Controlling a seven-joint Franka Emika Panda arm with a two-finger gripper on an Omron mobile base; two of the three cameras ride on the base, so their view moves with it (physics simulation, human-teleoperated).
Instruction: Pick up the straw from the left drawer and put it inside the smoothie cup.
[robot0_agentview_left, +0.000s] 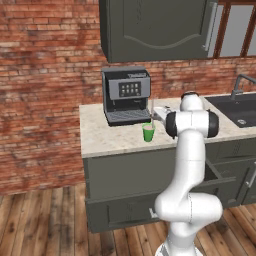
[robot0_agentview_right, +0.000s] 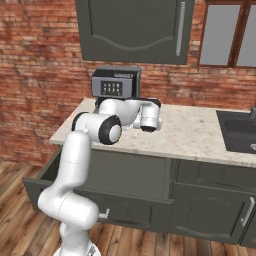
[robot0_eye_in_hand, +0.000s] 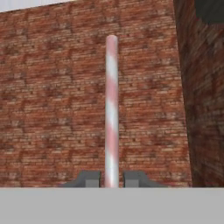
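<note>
Here, from the left base, your small bright green smoothie cup stands on the speckled stone counter before the black coffee machine. From the right, the arm hides it. By hand, the gripper's parted fingers flank the pink-white striped straw against brick.

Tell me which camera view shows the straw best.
The hand view: the straw runs up the middle, pink-and-white striped, between the parted gripper fingertips against the brick wall. In the left base view it is a faint thin line above the smoothie cup. In the right base view I cannot make it out.
</note>
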